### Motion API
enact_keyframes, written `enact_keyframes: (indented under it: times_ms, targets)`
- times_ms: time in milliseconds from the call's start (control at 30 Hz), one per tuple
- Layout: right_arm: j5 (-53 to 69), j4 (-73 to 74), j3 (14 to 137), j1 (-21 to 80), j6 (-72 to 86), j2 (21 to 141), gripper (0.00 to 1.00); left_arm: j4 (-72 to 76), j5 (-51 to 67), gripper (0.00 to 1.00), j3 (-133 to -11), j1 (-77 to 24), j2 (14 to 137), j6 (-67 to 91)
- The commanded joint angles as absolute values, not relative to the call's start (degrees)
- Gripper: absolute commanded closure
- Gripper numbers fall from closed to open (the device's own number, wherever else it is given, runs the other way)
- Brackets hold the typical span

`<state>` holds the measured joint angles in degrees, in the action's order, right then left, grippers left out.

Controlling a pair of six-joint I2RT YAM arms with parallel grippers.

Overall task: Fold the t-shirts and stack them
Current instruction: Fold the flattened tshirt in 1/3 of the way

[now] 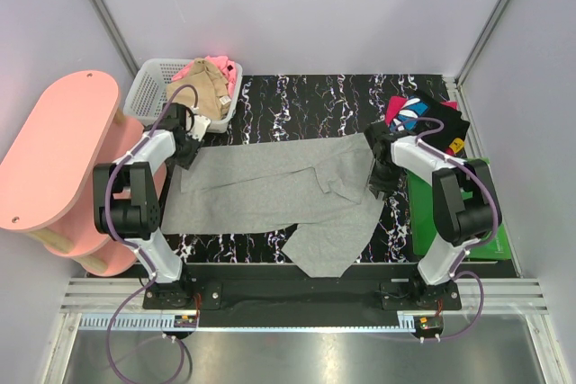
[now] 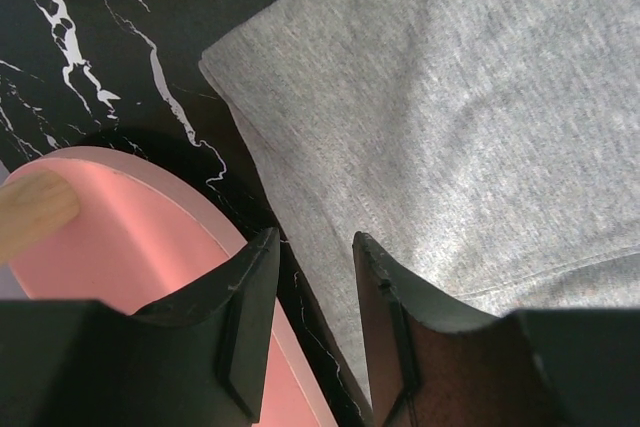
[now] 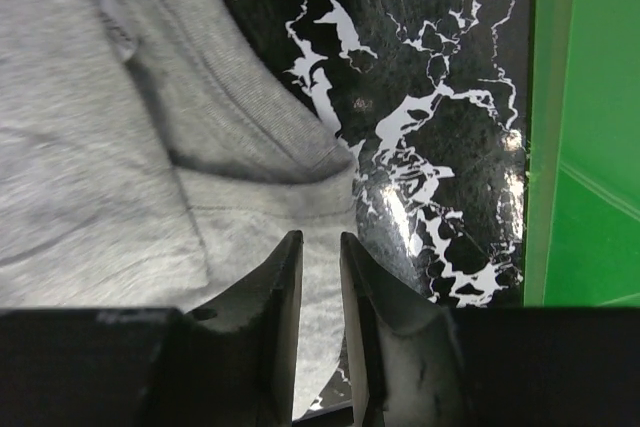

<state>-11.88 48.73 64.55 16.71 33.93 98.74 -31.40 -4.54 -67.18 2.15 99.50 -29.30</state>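
Both ends of the grey tee (image 1: 270,191), partly folded on the table (image 1: 306,96), have an arm at them, probably to lift it for a fold. Left gripper (image 2: 315,242): half open at the tee's edge, nothing between the jaws. Right gripper (image 3: 320,239): jaws nearly together over the hem; whether it has hold of the cloth I cannot tell.

We're looking at a robotics lab test cell here: plain white panels (image 1: 297,6) are boxing in a black marble-print tabletop (image 1: 306,101), aluminium posts (image 1: 97,6) are running up the corners, and two cabled robot arms (image 1: 135,200) are sitting bolted to a slotted aluminium rail (image 1: 306,299).
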Motion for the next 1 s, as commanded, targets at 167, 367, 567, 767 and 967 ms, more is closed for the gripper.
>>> enact_keyframes:
  times_ms: [167,367,567,767,967]
  targets:
    - [-14.85,45.35,62.93,16.61,34.28,103.35,0.73,-31.29,-1.67,0.59,-70.66,0.7,99.49,-27.07]
    - [-14.33,44.65,63.37,16.52,34.54,105.46,0.73,-31.38,-2.02,0.59,-71.19,-1.14,101.94,-26.63]
    - [-13.63,44.65,62.32,15.82,34.8,104.51,0.74,-29.71,-5.35,0.59,-70.14,-1.05,105.99,-28.47]
    - [-12.22,44.65,62.67,15.03,34.63,103.45,0.75,-27.6,-7.9,0.59,-68.21,-1.05,108.02,-30.23]
    - [-12.04,44.39,62.23,14.5,34.1,103.89,0.76,-24.79,-9.93,0.6,-65.74,-0.09,107.84,-32.43]
